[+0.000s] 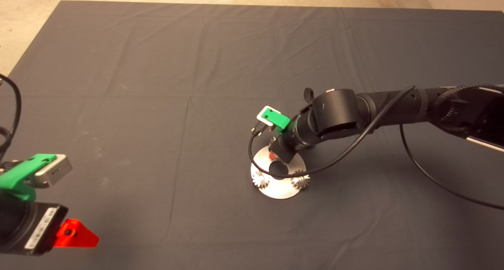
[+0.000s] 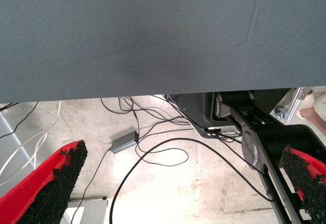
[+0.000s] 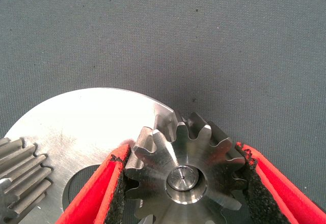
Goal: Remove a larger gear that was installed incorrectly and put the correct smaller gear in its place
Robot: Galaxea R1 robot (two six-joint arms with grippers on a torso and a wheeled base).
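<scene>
Gripper pads apparently against larger gear teeth.

Right arm comes in from the right edge and bends down at the wrist over the round silver plate. The right gripper has its black pads pressed against both sides of the larger gear on that plate. Left gripper is parked well away from the plate at the lower left edge, fingers spread wide.
</scene>
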